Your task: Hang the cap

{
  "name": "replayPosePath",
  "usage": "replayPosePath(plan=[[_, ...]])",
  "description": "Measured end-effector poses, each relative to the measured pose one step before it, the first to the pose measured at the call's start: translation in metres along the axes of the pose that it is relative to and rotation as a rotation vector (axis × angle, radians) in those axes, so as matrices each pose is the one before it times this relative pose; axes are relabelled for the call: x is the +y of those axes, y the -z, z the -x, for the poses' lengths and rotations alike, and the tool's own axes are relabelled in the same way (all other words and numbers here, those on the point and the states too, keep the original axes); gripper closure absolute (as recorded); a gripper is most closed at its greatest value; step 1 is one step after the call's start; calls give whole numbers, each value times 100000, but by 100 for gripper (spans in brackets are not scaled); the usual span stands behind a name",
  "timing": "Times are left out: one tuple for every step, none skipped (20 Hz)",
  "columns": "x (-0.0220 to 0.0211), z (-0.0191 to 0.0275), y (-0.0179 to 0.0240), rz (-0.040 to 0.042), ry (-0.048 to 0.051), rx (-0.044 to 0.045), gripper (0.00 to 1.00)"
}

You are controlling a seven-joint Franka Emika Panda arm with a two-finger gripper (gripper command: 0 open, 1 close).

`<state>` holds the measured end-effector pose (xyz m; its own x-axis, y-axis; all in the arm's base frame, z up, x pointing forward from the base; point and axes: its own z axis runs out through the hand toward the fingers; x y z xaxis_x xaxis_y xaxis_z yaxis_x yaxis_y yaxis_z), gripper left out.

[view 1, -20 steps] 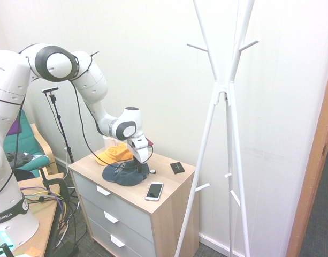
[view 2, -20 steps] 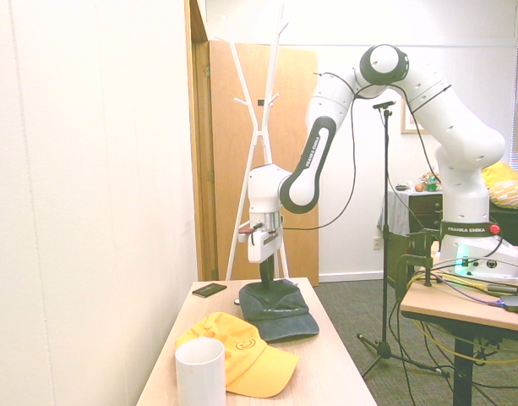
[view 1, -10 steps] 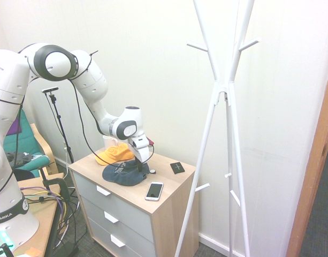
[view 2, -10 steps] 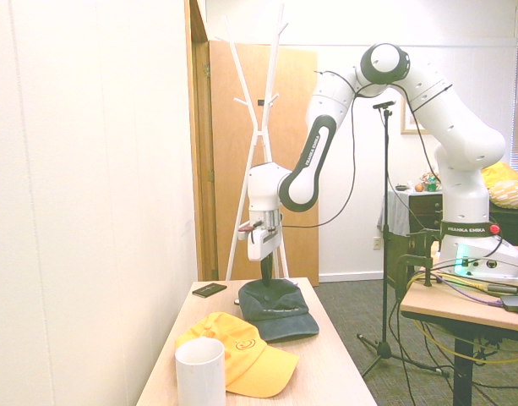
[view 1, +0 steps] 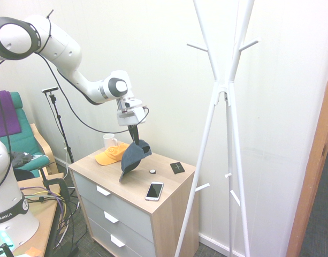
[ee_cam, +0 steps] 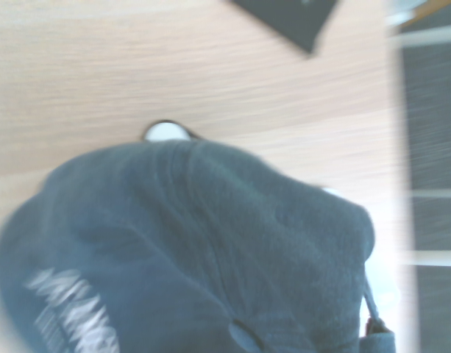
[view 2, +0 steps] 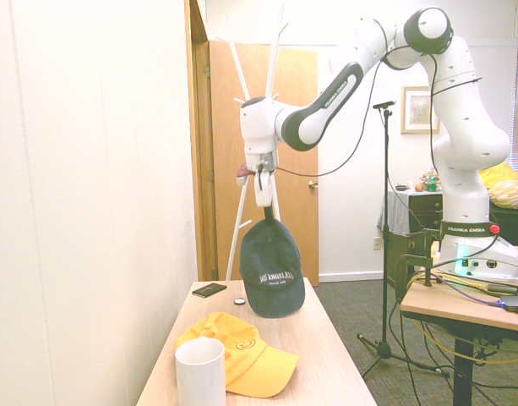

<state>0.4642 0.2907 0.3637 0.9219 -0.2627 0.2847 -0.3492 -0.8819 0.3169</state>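
The dark navy cap (view 1: 132, 158) hangs in the air above the wooden chest of drawers (view 1: 132, 186), brim down. My gripper (view 1: 135, 137) is shut on the top of its crown. From the other side, the cap (view 2: 271, 272) shows pale lettering on its front and dangles below the gripper (view 2: 266, 215), clear of the tabletop (view 2: 326, 355). Close up in the wrist view, the cap (ee_cam: 196, 250) fills most of the picture. The white coat stand (view 1: 222, 91) rises to the right of the chest, its pegs bare. The same coat stand (view 2: 254, 118) shows behind the arm.
An orange-yellow cap (view 1: 111, 155) and a white mug (view 1: 109, 140) sit at the far left of the chest top. A white phone (view 1: 154, 190), a small black card (view 1: 177, 167) and a small round thing (view 1: 152, 171) lie near the front right. A wooden door (view 2: 297, 169) stands behind.
The gripper shut on the navy cap's crown as it lay on the chest, then rose with it. The cap now hangs off the surface and the arm has swung higher.
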Motion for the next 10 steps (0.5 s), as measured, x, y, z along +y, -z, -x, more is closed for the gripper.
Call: replayPosePath(plan=[[1362, -403, 2903, 4690, 885, 4843, 100], [1595, -718, 2643, 4503, 357, 4470, 100], [1918, -1056, 2555, 5209, 170, 4698, 100], [2028, -1396, 2164, 4596, -660, 4165, 100], [2144, -1758, 1945, 4615, -942, 3965, 100], [2010, -1814, 1596, 4719, -1185, 4003, 100], [1946, -1820, 1086, 4863, -1023, 3487, 100], [1689, -1631, 552, 4660, -888, 3449, 100], [1510, -1594, 329, 4694, -809, 4064, 100], [1409, -1508, 248, 4329, -986, 3922, 100]])
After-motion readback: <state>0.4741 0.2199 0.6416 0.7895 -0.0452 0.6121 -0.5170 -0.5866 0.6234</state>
